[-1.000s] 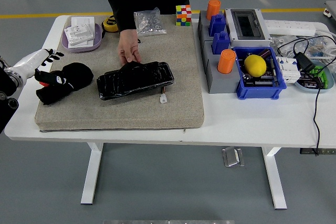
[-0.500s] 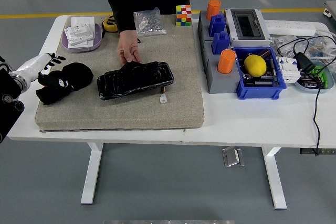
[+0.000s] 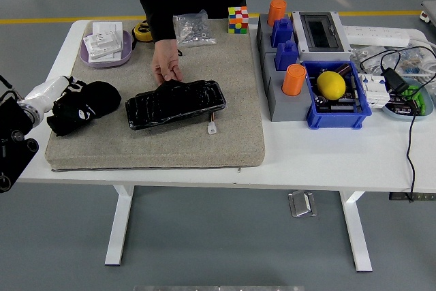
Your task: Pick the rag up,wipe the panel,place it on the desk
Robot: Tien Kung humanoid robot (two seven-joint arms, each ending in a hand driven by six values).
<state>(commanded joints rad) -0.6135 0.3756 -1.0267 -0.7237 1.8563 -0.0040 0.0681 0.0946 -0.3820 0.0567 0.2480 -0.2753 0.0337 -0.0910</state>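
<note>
At nine o'clock on the grey mat (image 3: 204,127), our left hand (image 3: 60,90) meets the black rag (image 3: 85,105), but black fingers against black cloth leave us unable to tell whether they clasp it or merely touch it. The glossy black panel (image 3: 175,103) lies just beside the rag toward three o'clock, and a person's hand (image 3: 166,63) presses its edge at twelve o'clock, the person cut off above by the frame. Our right hand is out of sight.
</note>
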